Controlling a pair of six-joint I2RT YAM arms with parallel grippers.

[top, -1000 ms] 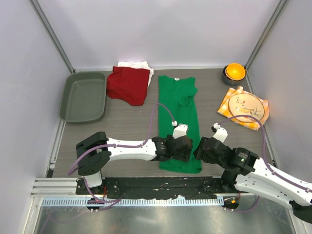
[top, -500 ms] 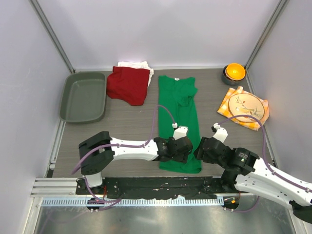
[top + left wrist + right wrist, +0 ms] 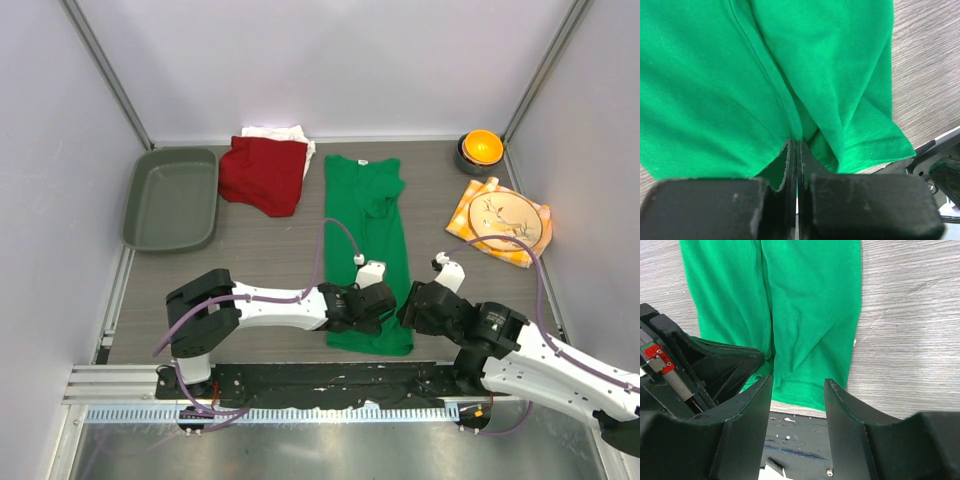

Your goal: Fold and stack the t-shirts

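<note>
- A grey-green tray (image 3: 170,198) sits at the far left of the table (image 3: 270,260). Only its own floor shows inside.
- A dark bowl (image 3: 464,160) in the far right corner holds a round orange thing (image 3: 481,145).
- Just near of the bowl, a patterned plate (image 3: 508,218) lies on an orange-yellow checked napkin (image 3: 463,217).
- There are three shirts, one tray, one bowl, one plate, one napkin and two arms.
- The green t-shirt (image 3: 370,215) lies flat in a long strip at the table's middle. Its white neck label (image 3: 364,161) is at the far end and its hem is at the near edge.
- The dark red t-shirt (image 3: 262,175) lies crumpled far left of the green one, just right of the tray. It covers most of the white t-shirt (image 3: 280,132), which peeks out at its far edge.
- The left gripper (image 3: 794,149) is pressed together on a raised fold of the green t-shirt close to the near hem, pinching cloth between its fingers.
- The right gripper (image 3: 797,382) stands about half apart over the hem's near right corner with nothing between its fingers. Whether they touch the cloth cannot be told.
- A second ago the left jaws stood wide over the cloth, and they have since snapped together on it. The left arm's elbow has slid a little right.
- The right gripper has barely narrowed, and the shirts, tray, bowl and plate lie as before.
</note>
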